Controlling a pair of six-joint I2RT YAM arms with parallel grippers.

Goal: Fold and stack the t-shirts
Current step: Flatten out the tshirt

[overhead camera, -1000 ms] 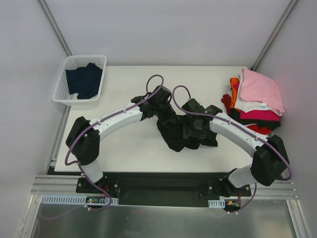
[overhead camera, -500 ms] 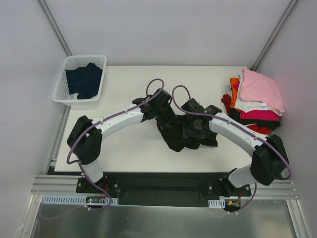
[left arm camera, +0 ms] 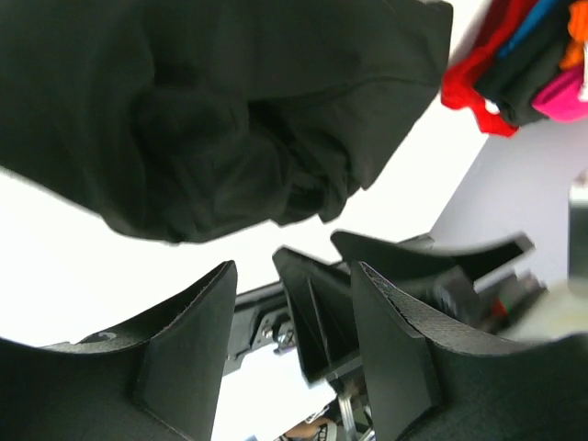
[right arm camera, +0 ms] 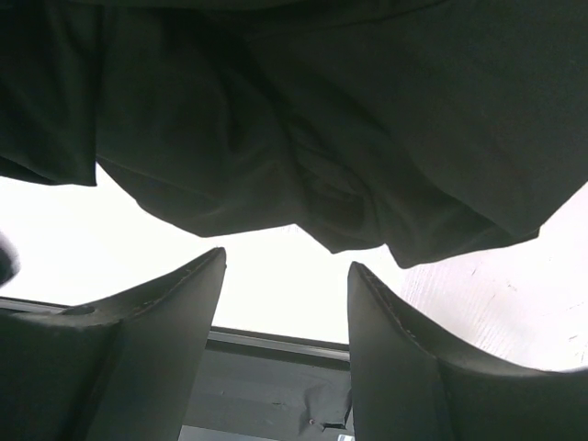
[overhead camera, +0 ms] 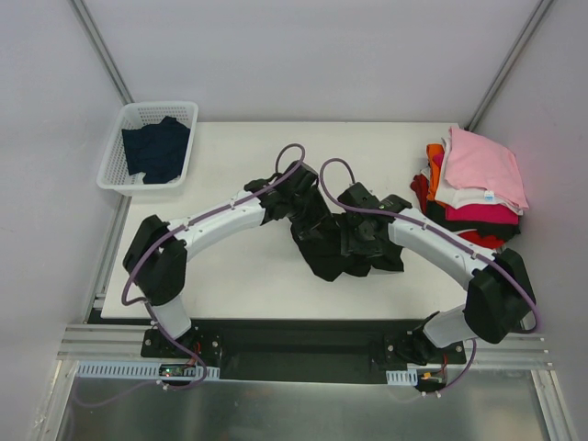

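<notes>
Left gripper (left arm camera: 292,272) has spread its jaws, now half open and empty, black t-shirt (left arm camera: 230,110) crumpled just ahead; right gripper (right arm camera: 287,262) likewise gapes empty above the same cloth

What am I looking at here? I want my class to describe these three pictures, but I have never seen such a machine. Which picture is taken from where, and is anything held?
The machine is two robot arms bolted at the near edge of a white table: the left arm and the right arm. The wide picture looks down from above and behind them. The other two come from small cameras on the wrists, each showing its own two dark fingers. A crumpled black t-shirt lies mid-table, below both wrists. At the right edge sits a pile of t-shirts, pink on top. At the far left, a white basket holds dark navy cloth. The left pincer and right pincer are open with nothing between their fingers, so nothing is held.
</notes>
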